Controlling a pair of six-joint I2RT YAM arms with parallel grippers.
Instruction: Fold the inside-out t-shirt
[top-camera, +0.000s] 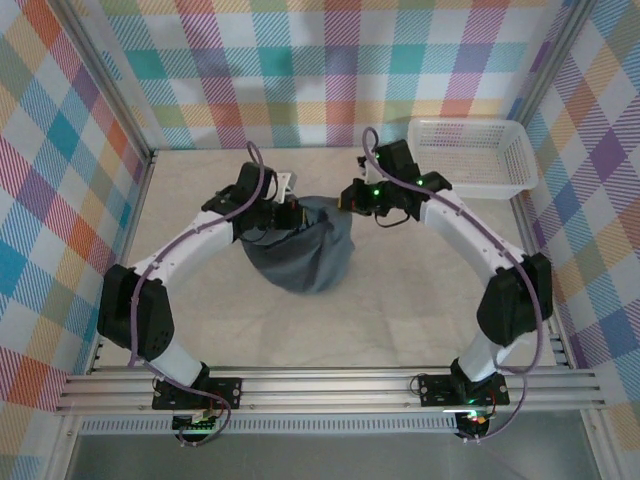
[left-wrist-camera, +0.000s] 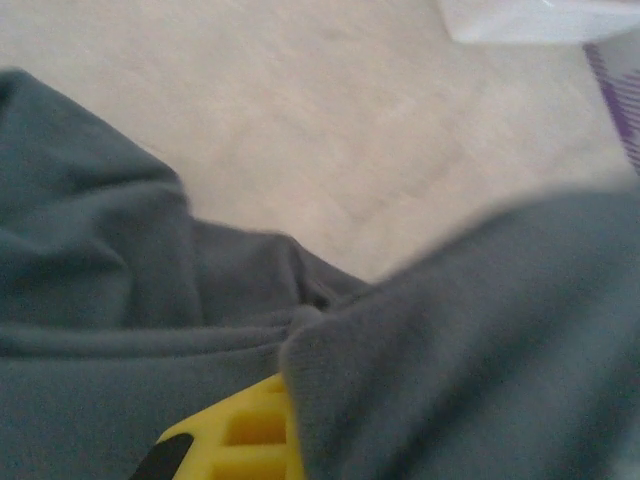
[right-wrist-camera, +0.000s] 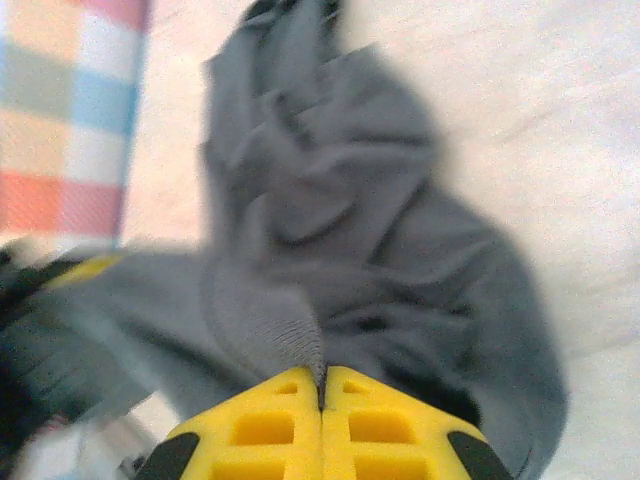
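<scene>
The inside-out t-shirt (top-camera: 300, 255) bunched between left pincer (top-camera: 290, 212) and right pincer (top-camera: 350, 197).
From above: both pincers hold its far edge a little apart; bare table (top-camera: 410, 310) all round, white mesh basket (top-camera: 470, 155) well apart at far right, plaid walls (top-camera: 300, 60) on three sides. Left wrist: grey cloth drapes over a yellow finger (left-wrist-camera: 245, 440). Right wrist: yellow fingers (right-wrist-camera: 270, 430) meet, nipping a fold; the rest spreads away over the table.
</scene>
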